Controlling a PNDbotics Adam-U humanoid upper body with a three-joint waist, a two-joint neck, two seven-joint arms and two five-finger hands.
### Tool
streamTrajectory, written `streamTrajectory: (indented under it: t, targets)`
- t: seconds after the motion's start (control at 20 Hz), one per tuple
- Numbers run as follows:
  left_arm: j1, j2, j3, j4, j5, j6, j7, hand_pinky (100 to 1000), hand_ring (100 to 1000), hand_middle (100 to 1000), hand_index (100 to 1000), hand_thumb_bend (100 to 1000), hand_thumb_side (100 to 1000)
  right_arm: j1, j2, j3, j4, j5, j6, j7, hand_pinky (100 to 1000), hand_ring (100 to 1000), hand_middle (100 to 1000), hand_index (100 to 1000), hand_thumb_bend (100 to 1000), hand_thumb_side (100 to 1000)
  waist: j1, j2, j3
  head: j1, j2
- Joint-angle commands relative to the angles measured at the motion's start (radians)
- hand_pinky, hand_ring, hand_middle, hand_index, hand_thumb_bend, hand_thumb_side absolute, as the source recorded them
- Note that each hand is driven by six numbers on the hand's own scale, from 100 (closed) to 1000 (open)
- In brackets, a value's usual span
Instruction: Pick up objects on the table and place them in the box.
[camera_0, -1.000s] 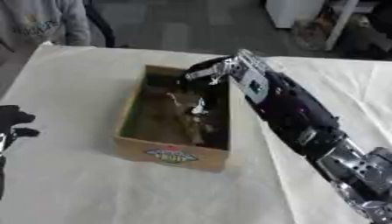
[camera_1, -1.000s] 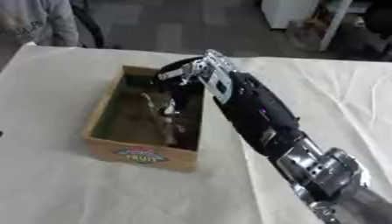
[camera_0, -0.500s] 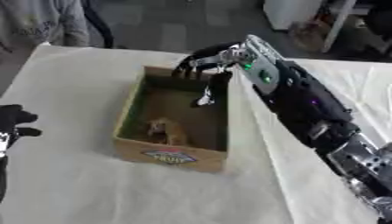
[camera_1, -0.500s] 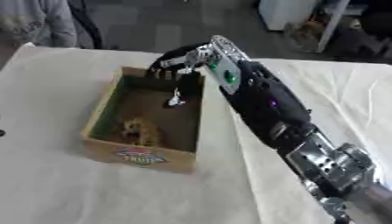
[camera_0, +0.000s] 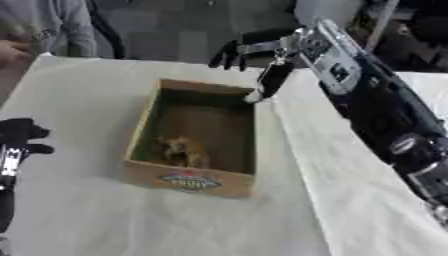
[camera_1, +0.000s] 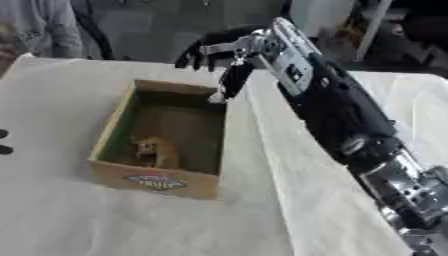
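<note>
White-clothed table: open cardboard box holds small tan object; my right hand, fingers relaxed downward, empty at box's 1 o'clock; left hand idles at 9.

Tan box, green-lined; black right hand

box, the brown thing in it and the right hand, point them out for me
box (camera_0: 189, 181), left eye view, on its near front wall by the label
brown thing (camera_0: 185, 150), left eye view, on its middle
right hand (camera_1: 229, 47), right eye view, on its palm
</note>
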Motion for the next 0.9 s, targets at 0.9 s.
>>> streamTrajectory:
  t: [0.9]
  targets:
    - [0.006,0.017,0.047,-0.004,-0.01,-0.01,0.068,550,651,544,660,391,546,0.492,-0.105,-0.4,-0.434,-0.356,0.118,-0.536,550,765,796,887,100,100,0.033,0.012,-0.106,0.075,0.002]
